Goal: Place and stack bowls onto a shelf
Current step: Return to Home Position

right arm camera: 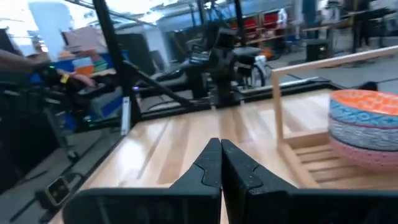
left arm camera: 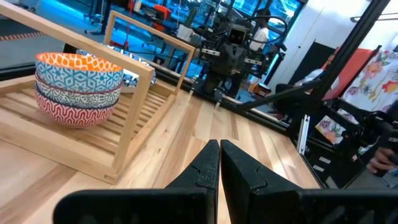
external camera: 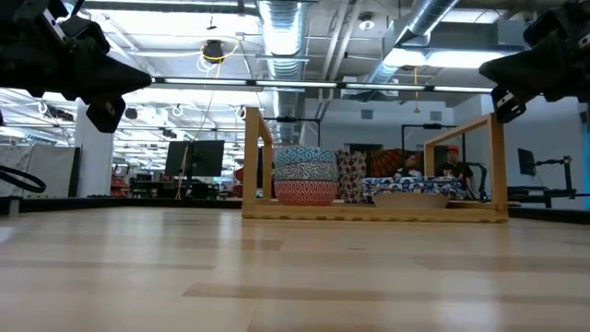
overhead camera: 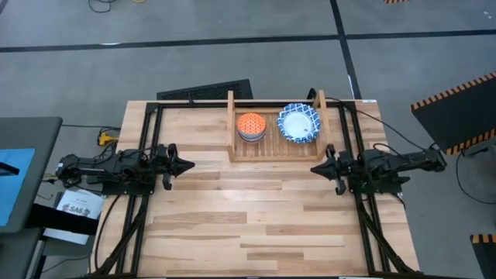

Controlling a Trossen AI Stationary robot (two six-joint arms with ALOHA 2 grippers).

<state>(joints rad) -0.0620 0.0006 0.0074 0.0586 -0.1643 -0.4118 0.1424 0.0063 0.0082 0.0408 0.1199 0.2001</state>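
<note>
Broadly, room: grey taped floor [overhead camera: 232,66], ceiling ducts [external camera: 277,23].
Surface [overhead camera: 256,225]: pale wooden planks, smooth.
Shelf [overhead camera: 271,151]: light slatted wood, two upright boards, at the far edge.
Bowls: small patterned stack [overhead camera: 251,126], orange on top, beside wide blue-rimmed stack [overhead camera: 299,124], both on shelf.
Left fingers [left arm camera: 202,171]: pressed together, empty, over left side.
Right fingers [right arm camera: 205,168]: likewise, over right side.

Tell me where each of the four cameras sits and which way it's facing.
High: above the table, looking straight down; both arms show, left gripper and right gripper pointing inward.
Low: at table-top height, level toward the shelf; arms at top corners.
Left wrist: on the left arm, past its shut fingers toward the right arm.
Right wrist: on the right arm, past its shut fingers toward the left arm.
Shared: both wrist views catch the small bowl stack.
</note>
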